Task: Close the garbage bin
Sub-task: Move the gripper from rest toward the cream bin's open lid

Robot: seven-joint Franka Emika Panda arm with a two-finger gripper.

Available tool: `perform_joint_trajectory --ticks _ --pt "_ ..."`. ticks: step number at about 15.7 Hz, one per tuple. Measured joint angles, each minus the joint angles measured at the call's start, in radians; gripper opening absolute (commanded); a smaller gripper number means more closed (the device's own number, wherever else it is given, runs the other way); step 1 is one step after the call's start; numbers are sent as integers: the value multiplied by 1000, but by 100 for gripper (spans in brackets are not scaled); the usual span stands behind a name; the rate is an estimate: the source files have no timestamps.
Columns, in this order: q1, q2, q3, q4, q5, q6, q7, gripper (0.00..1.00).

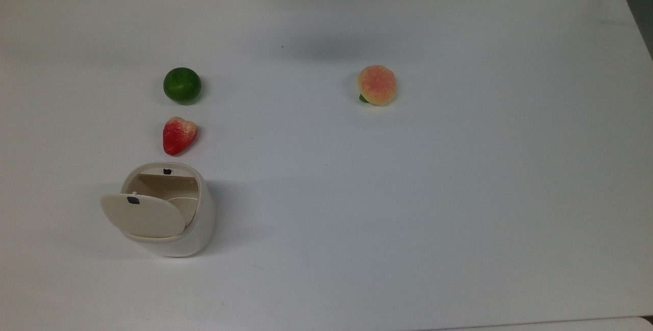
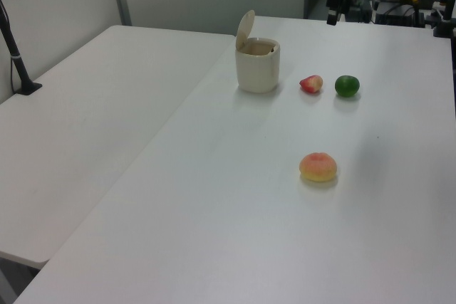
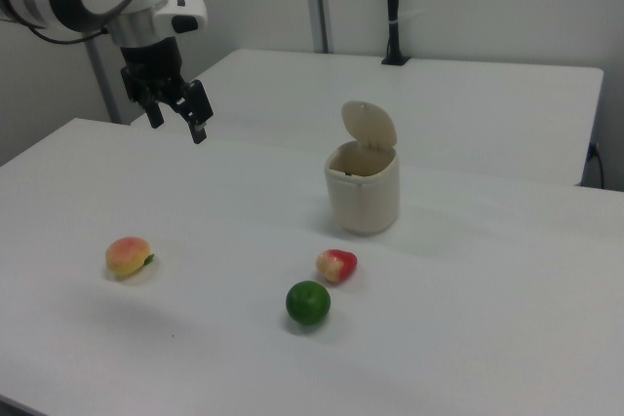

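Cream-white garbage bin [image 3: 362, 192], lid raised, stands well apart from the empty, spread-fingered gripper [image 3: 176, 119] above the table [image 3: 468, 319].

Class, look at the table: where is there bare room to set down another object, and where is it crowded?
In the top view, everything right of the peach is bare tabletop, as is the wide stretch between peach and garbage bin. The crowded part is the top view's left: lime, strawberry and open bin stand in a close column. The gripper, fingers open, hangs above the table.
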Motion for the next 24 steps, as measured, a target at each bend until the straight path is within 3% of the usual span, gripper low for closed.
perform_joint_trajectory --ticks 7,8,13,15,20,24 --pt "0 0 0 0 0 0 0 100" --pt "0 0 0 0 0 0 0 93" --pt "0 3 0 0 0 0 -10 17" --pt "0 3 0 0 0 0 -20 0" --pt "0 8 0 -2 6 72 -29 0" --pt "-8 16 0 -2 55 147 -28 0"
